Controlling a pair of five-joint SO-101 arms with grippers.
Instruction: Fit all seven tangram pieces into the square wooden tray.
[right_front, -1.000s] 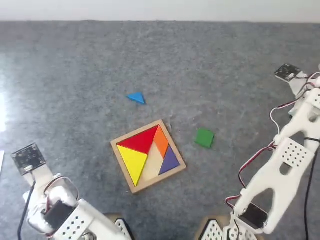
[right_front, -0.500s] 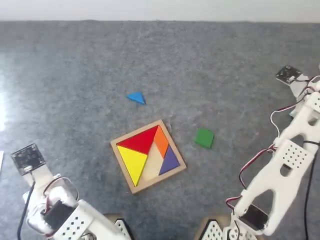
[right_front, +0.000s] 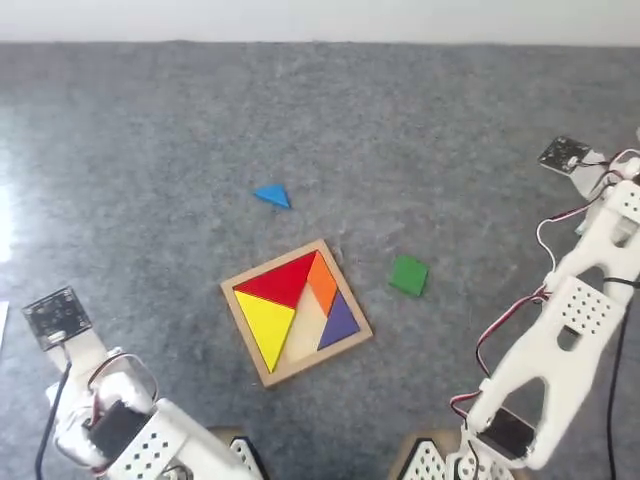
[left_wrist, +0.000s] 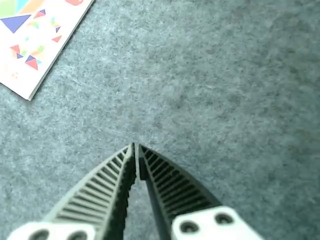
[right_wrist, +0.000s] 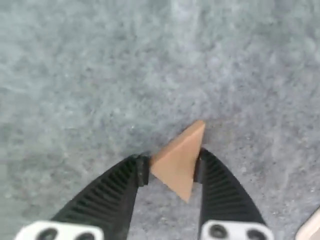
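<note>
The square wooden tray lies turned at the table's middle. It holds a red triangle, an orange piece, a yellow triangle and a purple triangle, with a bare patch between them. A blue triangle lies loose beyond the tray, and a green square sits to the tray's right. My right gripper is shut on a tan triangle just above the grey felt. My left gripper is shut and holds nothing, low over bare felt.
A printed sheet with tangram figures lies on the felt near the left arm. The right arm stands along the table's right edge. Grey felt covers the whole table.
The right arm has shifted slightly, its upper end drifting a little to the left in the high view. The left arm and the pieces have not moved.
</note>
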